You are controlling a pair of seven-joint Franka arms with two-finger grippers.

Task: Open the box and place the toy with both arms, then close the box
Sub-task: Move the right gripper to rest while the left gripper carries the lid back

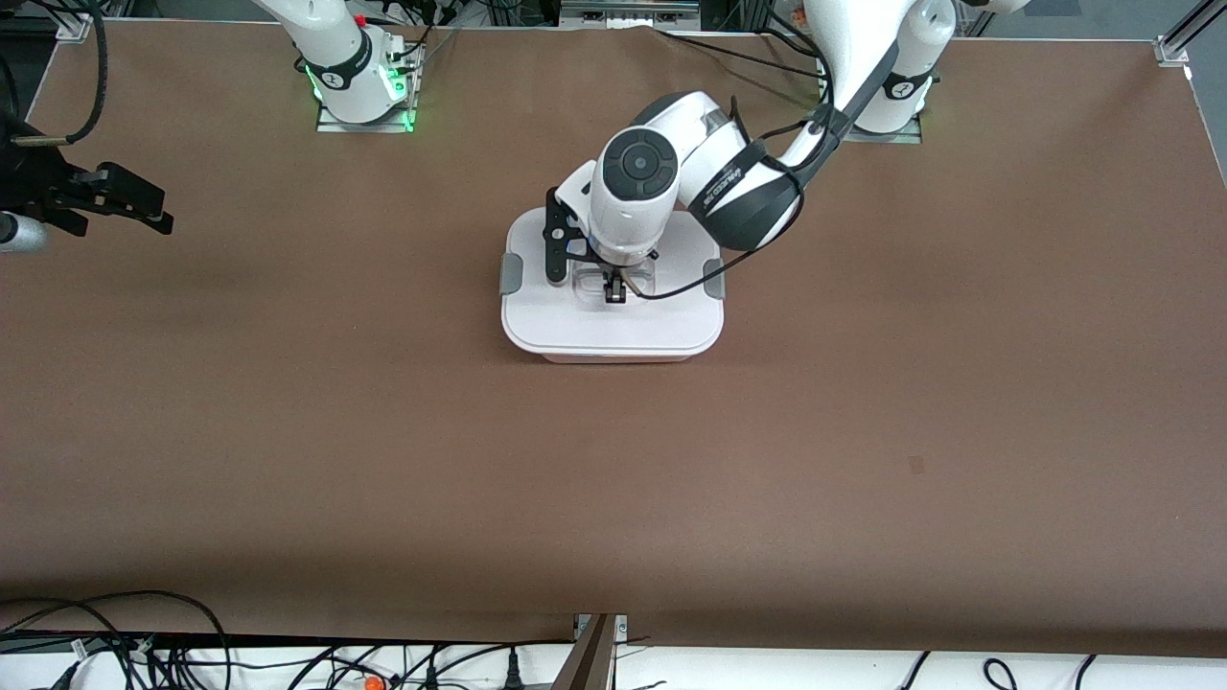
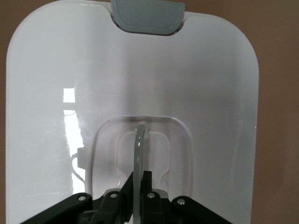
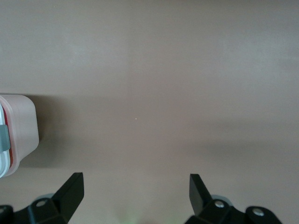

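Note:
The box (image 1: 613,331) stands in the middle of the table with its flat white lid held just above it and grey side clips (image 1: 511,274) at both ends. My left gripper (image 1: 614,290) is over the lid's middle, shut on the thin upright handle (image 2: 139,144) in the recessed top. The lid (image 2: 210,93) and one clip (image 2: 147,16) fill the left wrist view. My right gripper (image 1: 144,203) moves open and empty above the table at the right arm's end; its wrist view (image 3: 135,184) shows bare table and one corner of the box (image 3: 18,130). The toy is out of view.
The arm bases (image 1: 359,86) stand along the table's edge farthest from the front camera. Cables (image 1: 115,642) lie off the table's near edge. A small dark mark (image 1: 916,465) is on the brown tabletop (image 1: 863,402).

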